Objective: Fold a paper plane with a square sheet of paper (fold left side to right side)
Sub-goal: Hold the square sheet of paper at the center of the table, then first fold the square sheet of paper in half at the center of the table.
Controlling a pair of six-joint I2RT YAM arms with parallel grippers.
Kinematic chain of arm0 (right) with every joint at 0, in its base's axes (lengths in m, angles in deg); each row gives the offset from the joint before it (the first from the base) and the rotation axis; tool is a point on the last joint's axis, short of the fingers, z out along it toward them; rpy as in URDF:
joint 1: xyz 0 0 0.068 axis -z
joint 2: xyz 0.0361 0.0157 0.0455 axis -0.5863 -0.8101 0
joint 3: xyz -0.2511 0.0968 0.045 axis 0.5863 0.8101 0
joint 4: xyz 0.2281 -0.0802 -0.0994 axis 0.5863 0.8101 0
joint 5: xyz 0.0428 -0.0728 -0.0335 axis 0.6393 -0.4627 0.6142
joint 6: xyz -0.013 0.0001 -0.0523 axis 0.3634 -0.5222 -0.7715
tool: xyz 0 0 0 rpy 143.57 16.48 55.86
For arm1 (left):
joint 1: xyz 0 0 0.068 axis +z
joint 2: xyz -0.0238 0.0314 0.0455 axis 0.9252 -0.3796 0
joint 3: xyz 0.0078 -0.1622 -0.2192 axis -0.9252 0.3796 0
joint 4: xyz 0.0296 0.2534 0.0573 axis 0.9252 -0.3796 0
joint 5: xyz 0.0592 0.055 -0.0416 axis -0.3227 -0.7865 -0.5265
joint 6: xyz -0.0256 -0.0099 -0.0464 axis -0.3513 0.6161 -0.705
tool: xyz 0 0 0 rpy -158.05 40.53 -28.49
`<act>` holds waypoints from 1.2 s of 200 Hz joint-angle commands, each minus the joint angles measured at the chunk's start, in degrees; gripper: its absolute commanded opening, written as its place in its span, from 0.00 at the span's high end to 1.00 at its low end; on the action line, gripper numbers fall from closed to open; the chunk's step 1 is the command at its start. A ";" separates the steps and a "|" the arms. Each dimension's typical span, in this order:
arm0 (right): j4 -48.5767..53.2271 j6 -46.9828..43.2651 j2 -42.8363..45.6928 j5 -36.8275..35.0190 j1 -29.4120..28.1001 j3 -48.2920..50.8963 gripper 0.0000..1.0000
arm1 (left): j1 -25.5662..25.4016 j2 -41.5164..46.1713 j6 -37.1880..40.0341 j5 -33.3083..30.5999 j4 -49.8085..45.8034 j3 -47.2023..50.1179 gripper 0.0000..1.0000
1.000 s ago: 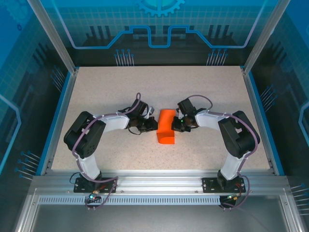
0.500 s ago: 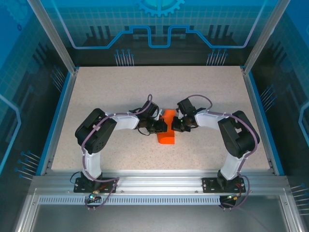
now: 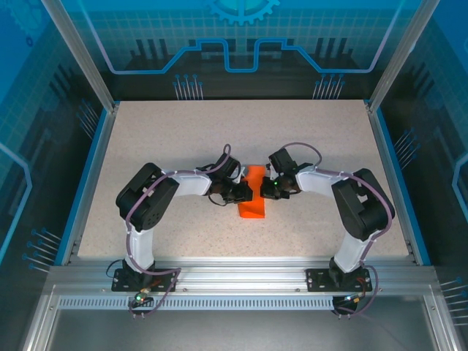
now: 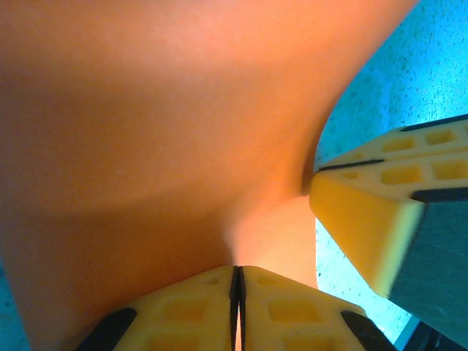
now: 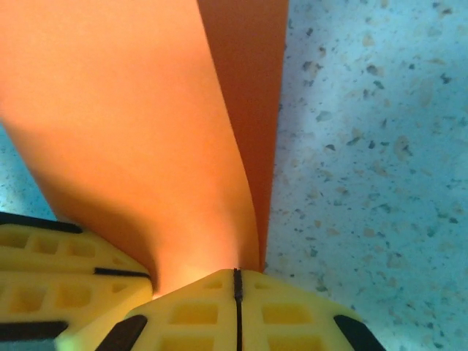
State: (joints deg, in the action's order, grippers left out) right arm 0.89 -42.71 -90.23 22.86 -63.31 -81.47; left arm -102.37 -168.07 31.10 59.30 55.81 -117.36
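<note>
Left gripper [image 3: 245, 191]: closed on nothing, its tips pressing down on the square sheet of paper [image 3: 252, 209]. Its wrist view shows the two yellow pads meeting, with orange paper under the tips.
Right gripper [image 3: 265, 190]: clenched on the same sheet. Two layers of paper converge into the line where its pads meet.
Sheet position: between the two grippers, bowing up ahead of both sets of fingertips as a doubled strip. Its free end lies on the table [image 3: 183, 131], toward the arm bases from both grippers.
Gripper spacing: just beside one another. A finger of the right gripper stands immediately right of the left gripper's tips.
Fold state (judged): the left side has been carried across to the right. The paper curves loosely and no flat crease is set.
Risk, tear: if the grippers draw apart while the right pinches and the left presses, the thin sheet takes the load at those points.
Risk, skewed crease: if the two layers ahead of the right gripper are not edge to edge when pressed, the fold sets crooked.
Risk, crumple: the paper already puckers at the left gripper's tips, and further pushing toward the right gripper would buckle it.
Risk, collision: the fingers are close, so a small inward move brings them into contact.
Containers: none seen. The sheet is held by the right gripper's pinch and the left gripper's press against the table.
</note>
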 commanded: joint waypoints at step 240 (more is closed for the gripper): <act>4.02 2.11 -14.22 -0.10 2.06 -11.02 0.94 | -3.09 4.60 -1.55 0.14 -5.16 7.00 0.87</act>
State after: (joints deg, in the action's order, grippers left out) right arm -0.16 -41.14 -101.14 25.86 -62.35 -92.53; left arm -103.74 -165.53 31.07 58.71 55.70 -114.24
